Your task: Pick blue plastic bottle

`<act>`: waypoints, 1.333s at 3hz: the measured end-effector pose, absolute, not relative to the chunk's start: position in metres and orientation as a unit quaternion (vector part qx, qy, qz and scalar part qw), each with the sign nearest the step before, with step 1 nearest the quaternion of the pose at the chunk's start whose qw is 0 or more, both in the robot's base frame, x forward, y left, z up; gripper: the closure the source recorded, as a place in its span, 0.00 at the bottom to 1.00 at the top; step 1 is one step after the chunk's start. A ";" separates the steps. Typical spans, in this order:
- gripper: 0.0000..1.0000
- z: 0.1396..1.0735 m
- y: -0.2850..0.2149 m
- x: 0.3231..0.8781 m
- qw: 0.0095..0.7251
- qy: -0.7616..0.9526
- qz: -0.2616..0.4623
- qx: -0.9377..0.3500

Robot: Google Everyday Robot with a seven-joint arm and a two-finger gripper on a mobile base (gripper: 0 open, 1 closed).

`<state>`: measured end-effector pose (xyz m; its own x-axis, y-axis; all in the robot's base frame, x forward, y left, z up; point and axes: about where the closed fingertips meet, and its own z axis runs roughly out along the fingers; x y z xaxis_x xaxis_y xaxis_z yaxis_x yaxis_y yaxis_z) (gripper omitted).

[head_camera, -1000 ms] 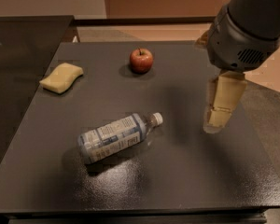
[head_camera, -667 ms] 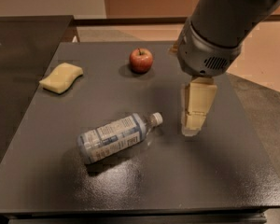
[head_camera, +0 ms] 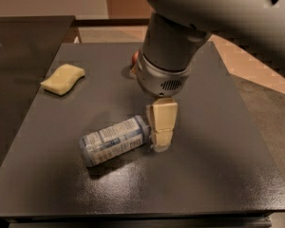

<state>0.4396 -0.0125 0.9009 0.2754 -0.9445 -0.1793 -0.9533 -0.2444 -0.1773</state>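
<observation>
The blue plastic bottle (head_camera: 115, 140) lies on its side on the dark table (head_camera: 218, 175), left of the middle, with its pale blue-and-white label facing up. My gripper (head_camera: 160, 142) hangs straight down from the big grey arm (head_camera: 171, 56). It stands at the bottle's right end, over the neck and cap, which it hides. Its tip is still well above the table top.
A yellow sponge (head_camera: 62, 79) lies at the table's far left. A red apple (head_camera: 134, 57) is mostly hidden behind the arm at the back. A second dark table (head_camera: 23, 46) adjoins on the left. The floor shows on the right beyond the table's edge.
The arm has swung left and down from the table's right side to the bottle's cap end. It now covers the cap and most of the apple. The bottle has not moved.
</observation>
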 end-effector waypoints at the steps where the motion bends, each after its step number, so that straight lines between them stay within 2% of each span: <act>1: 0.00 0.878 0.007 0.433 0.106 0.581 0.023 -0.807; 2: 0.00 0.864 0.018 0.426 0.090 0.565 0.027 -0.820; 3: 0.18 0.854 0.025 0.422 0.081 0.553 0.029 -0.829; 4: 0.41 0.850 0.028 0.420 0.074 0.548 0.030 -0.833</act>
